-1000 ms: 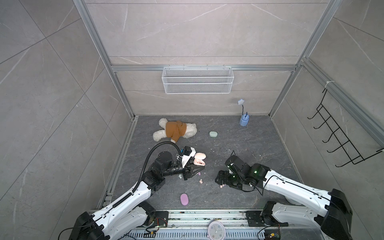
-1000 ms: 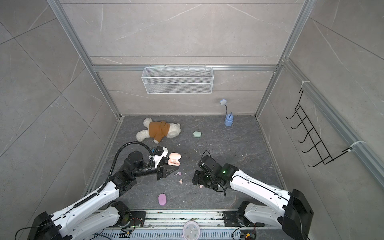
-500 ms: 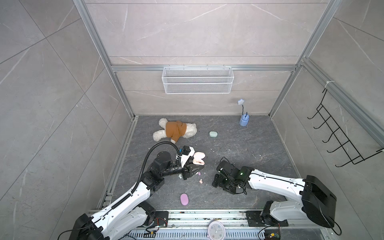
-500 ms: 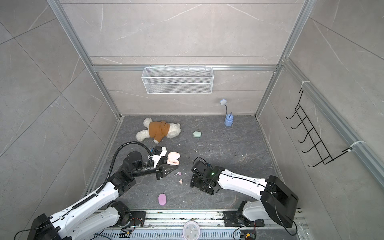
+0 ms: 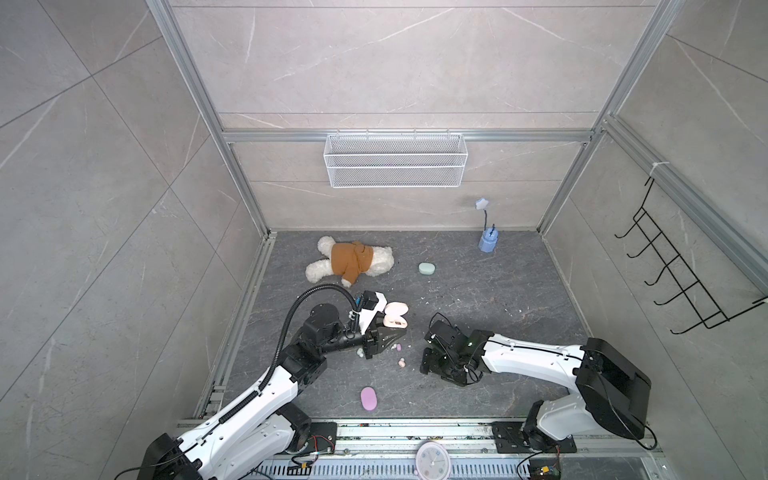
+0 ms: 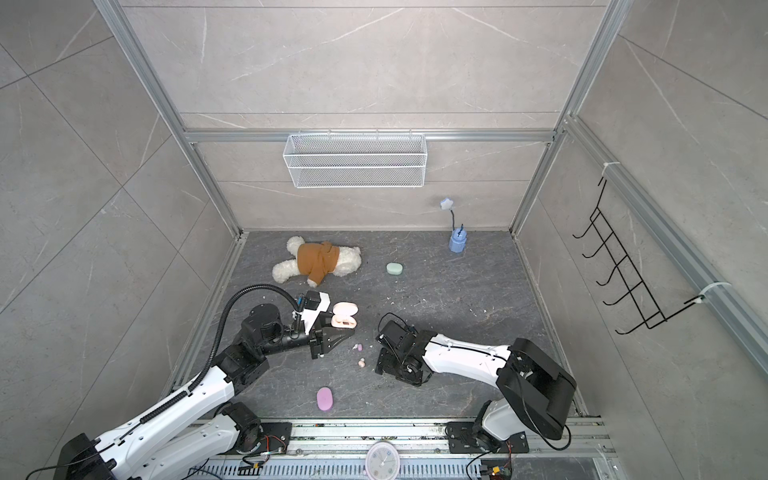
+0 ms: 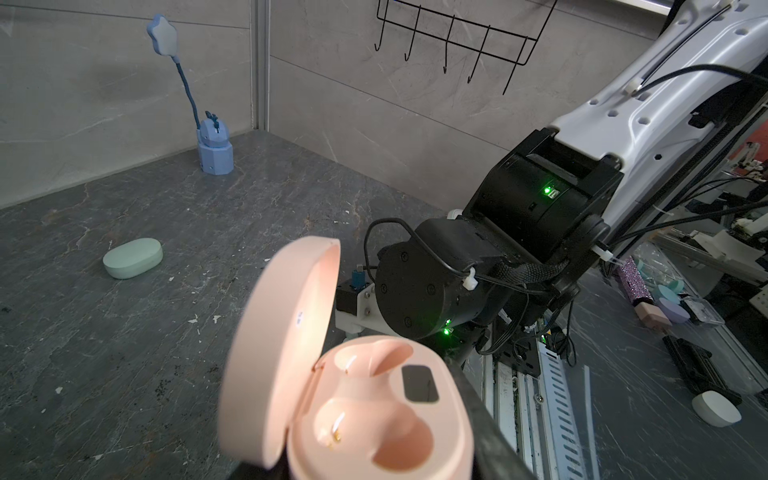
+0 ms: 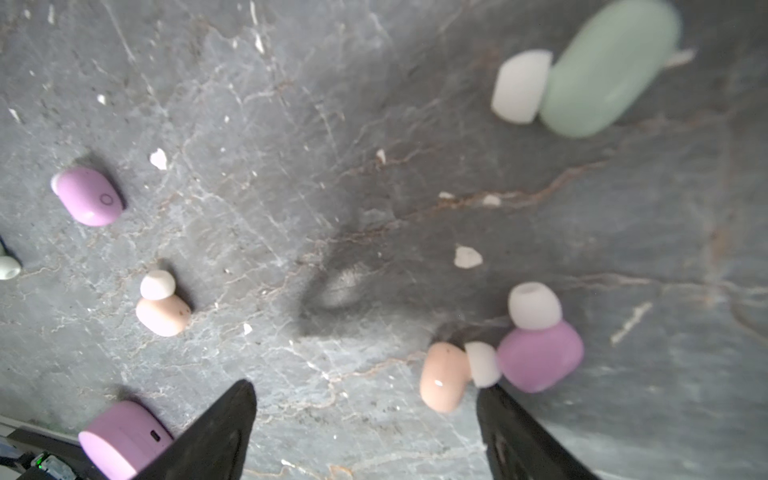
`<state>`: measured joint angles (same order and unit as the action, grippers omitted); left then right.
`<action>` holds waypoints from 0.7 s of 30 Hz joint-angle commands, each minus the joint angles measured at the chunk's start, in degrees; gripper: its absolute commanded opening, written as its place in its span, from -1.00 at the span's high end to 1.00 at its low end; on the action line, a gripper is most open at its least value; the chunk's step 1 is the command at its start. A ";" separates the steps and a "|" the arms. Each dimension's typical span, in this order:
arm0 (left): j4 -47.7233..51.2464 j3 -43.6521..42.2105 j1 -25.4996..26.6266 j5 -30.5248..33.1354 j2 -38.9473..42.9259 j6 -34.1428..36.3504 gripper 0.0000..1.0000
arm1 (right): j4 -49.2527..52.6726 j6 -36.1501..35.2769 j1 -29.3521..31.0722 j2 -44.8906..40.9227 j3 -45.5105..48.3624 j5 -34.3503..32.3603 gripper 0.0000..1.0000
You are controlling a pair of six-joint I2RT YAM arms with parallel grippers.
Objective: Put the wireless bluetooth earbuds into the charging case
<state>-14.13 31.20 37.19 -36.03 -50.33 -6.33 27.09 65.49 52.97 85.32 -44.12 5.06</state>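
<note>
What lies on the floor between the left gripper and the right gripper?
A lilac earbud and a peach earbud lie loose between the left gripper, holding the open pink case, and the right gripper; both top views show them.

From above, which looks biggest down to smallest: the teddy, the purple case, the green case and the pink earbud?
In a top view:
1. teddy
2. purple case and green case: purple looks slightly bigger, but it lies nearer the camera, so I won't rank them
3. pink earbud
</note>
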 commanded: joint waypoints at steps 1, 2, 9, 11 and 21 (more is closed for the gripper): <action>-1.11 0.17 -0.28 0.17 1.02 0.15 0.61 | -0.37 -2.60 0.03 1.95 -1.77 -1.81 -0.73; -1.22 0.15 -0.28 0.18 1.02 0.17 0.61 | -0.44 -2.96 -0.02 2.30 -2.15 -1.72 -0.73; -0.97 0.30 -0.38 0.41 1.27 0.20 0.61 | -0.37 -5.84 -0.06 4.28 -4.74 -0.90 -0.73; -0.84 0.26 -0.39 0.52 1.38 0.18 0.62 | -0.37 -6.29 -0.08 4.63 -5.20 -0.84 -0.73; -0.48 0.18 -0.44 0.53 1.49 0.33 0.62 | -0.37 -8.48 -0.31 5.47 -7.60 -0.58 -0.74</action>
<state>-13.23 31.20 37.08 -35.94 -49.74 -6.33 26.68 59.00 52.90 89.71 -49.60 4.71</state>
